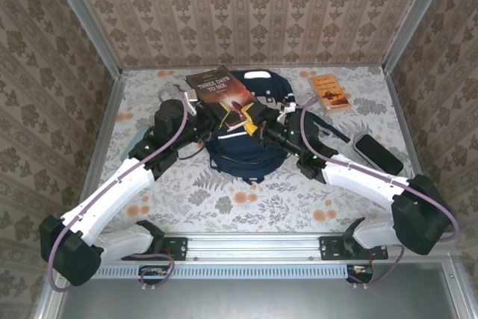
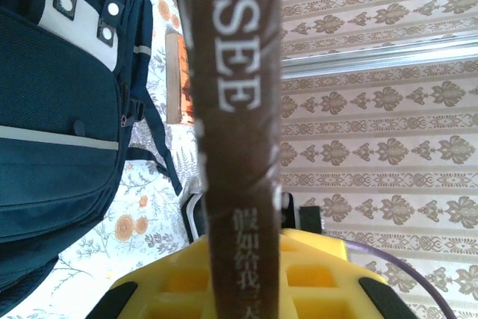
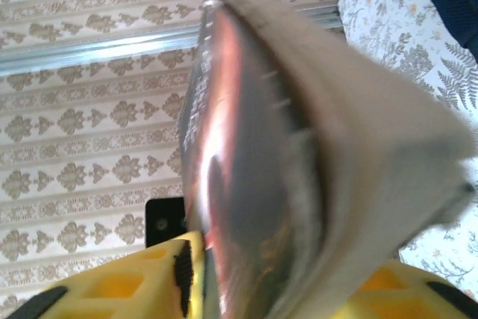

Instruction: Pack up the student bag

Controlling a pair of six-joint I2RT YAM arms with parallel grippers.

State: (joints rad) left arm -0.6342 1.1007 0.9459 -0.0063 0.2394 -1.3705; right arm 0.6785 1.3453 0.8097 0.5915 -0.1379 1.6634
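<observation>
Floral table (image 1: 224, 207), navy student bag (image 1: 239, 156), orange book (image 1: 329, 92), black case (image 1: 378, 154)

two books: brown book (image 1: 220, 89), orange book (image 1: 329, 91); one student bag (image 1: 239, 147); one black oblong case (image 1: 378, 154); two arms: left arm (image 1: 119, 184), right arm (image 1: 366, 177)

Lab test booth, damask wallpaper panels (image 1: 246, 5), aluminium frame posts (image 1: 82, 16), floral tabletop (image 1: 224, 199)

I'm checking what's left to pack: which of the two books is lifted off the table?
The brown book titled Three Days to See, clamped in the left gripper near the student bag; the orange book lies flat on the table.
</observation>
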